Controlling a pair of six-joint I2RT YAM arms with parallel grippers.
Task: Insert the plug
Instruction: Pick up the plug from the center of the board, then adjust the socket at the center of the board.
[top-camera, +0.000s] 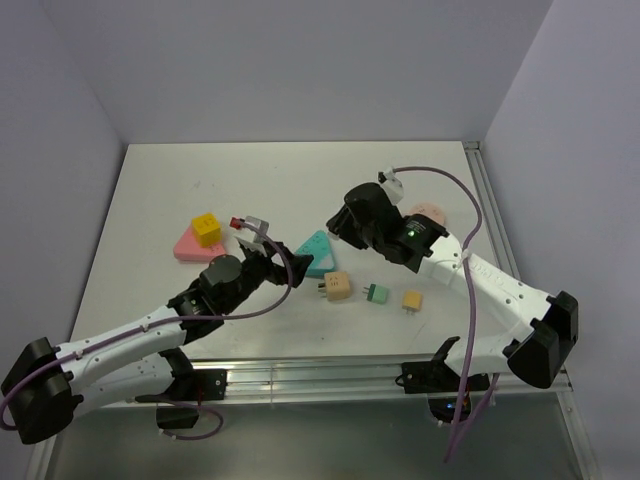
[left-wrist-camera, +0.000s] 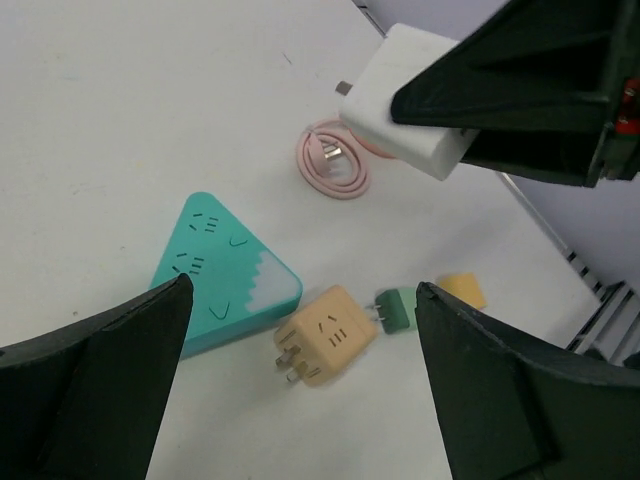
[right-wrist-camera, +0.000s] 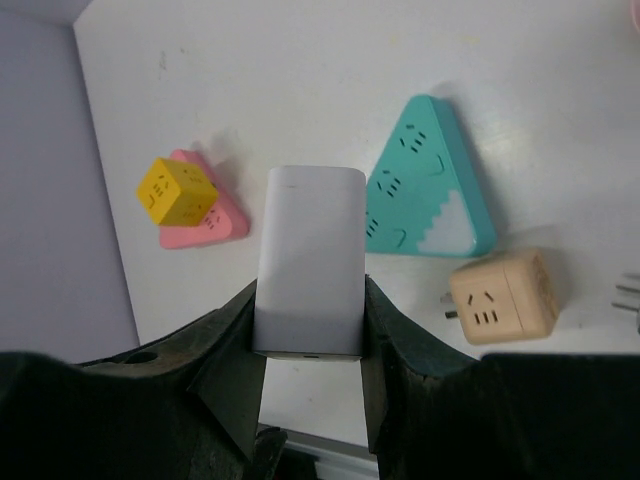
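My right gripper (right-wrist-camera: 310, 335) is shut on a white plug (right-wrist-camera: 310, 255), a rectangular block held upright above the table. In the left wrist view the same white plug (left-wrist-camera: 400, 100) hangs at the upper right with its metal prongs pointing left. A teal triangular socket block (top-camera: 316, 252) lies flat mid-table, just below and left of the right gripper (top-camera: 338, 224). My left gripper (left-wrist-camera: 303, 290) stands wide open above the table, with nothing between its fingers. It hovers beside the teal block's (left-wrist-camera: 215, 270) near-left edge.
A beige cube adapter (top-camera: 337, 287), a small green plug (top-camera: 377, 294) and a small orange plug (top-camera: 412, 299) lie in a row in front of the teal block. A yellow cube (top-camera: 206, 229) sits on a pink triangular block (top-camera: 185, 245) at left. A coiled pink cable (left-wrist-camera: 335, 165) lies at back right.
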